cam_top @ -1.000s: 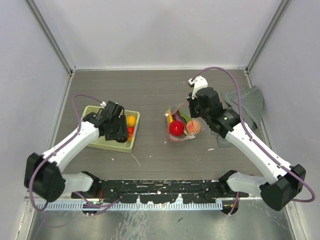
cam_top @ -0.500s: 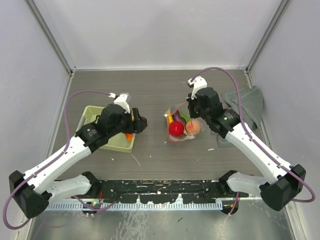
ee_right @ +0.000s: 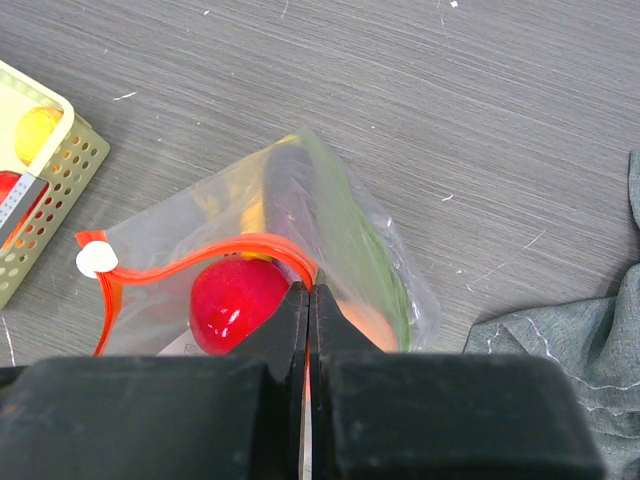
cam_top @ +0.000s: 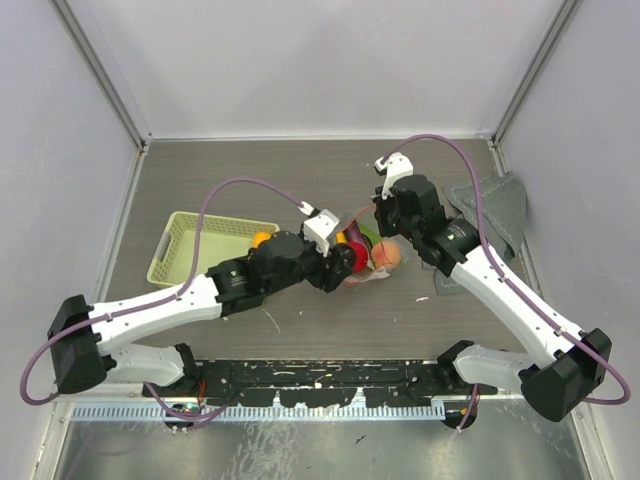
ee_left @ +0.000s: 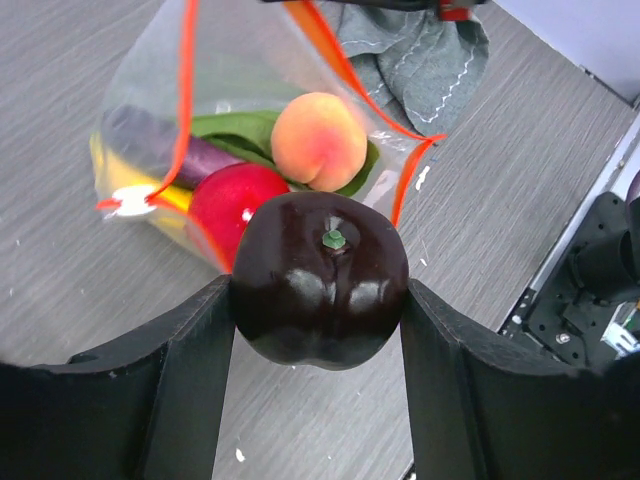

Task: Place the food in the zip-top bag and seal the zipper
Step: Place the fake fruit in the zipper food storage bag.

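Left pincer (ee_left: 320,300) is clamping a dark purple fruit (ee_left: 322,285) between both fingers, holding it right at the mouth of the zip-top bag (ee_left: 250,70). That bag is lying on the table (ee_left: 80,290), just beside a grey cloth (ee_left: 415,55). Right pincer (ee_right: 308,305) is pinching tight on the zipper (ee_right: 200,255), and the mouth is gaping. Inside, a peach (ee_left: 318,140), a red fruit (ee_left: 235,205) and a green leaf (ee_left: 235,125) are sitting together. 1 yellow piece (ee_right: 38,132) is resting in the pale green basket (ee_right: 70,160) nearby.
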`<state>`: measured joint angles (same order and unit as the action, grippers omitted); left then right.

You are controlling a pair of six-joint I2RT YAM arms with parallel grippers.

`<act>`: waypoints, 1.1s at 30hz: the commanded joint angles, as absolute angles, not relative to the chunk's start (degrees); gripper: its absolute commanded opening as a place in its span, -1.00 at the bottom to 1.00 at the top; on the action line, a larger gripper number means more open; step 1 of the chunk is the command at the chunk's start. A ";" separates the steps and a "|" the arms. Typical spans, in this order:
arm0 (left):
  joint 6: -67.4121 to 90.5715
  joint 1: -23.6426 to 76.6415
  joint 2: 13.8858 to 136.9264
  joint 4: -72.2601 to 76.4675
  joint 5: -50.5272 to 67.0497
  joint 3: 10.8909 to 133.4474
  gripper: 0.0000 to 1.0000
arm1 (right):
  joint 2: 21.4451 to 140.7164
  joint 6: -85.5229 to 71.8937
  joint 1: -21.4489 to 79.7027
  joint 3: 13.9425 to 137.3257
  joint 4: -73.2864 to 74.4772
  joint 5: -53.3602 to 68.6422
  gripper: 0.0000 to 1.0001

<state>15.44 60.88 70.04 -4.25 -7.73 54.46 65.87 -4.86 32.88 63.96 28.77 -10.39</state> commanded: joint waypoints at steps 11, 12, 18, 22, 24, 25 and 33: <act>-4.29 64.86 83.09 11.76 -16.84 62.12 -0.41 | 64.81 -5.00 32.97 66.27 26.86 -9.50 -0.99; -4.54 64.86 83.99 12.37 -17.80 62.36 -0.39 | 64.80 -5.01 32.98 66.27 26.84 -9.37 -0.99; -7.13 64.86 88.34 15.19 -21.55 63.36 -0.34 | 64.74 -5.10 33.01 66.12 26.93 -8.92 -0.99; -9.68 64.84 90.22 18.67 -27.57 63.30 -0.23 | 64.73 -5.10 32.98 66.09 26.90 -8.89 -0.99; -10.33 64.85 91.18 20.06 -29.30 63.41 -0.16 | 64.89 -5.10 32.90 66.17 26.96 -8.76 -0.99; -10.37 64.86 91.68 20.62 -29.90 63.45 -0.13 | 64.94 -5.10 32.95 66.18 26.94 -8.64 -0.99; -11.09 64.83 96.33 25.69 -36.44 64.30 0.14 | 65.04 -5.18 32.97 66.01 26.71 -8.26 -0.99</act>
<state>-9.91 64.79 94.30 18.63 -30.39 61.08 65.91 -4.86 32.73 63.96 28.91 -8.97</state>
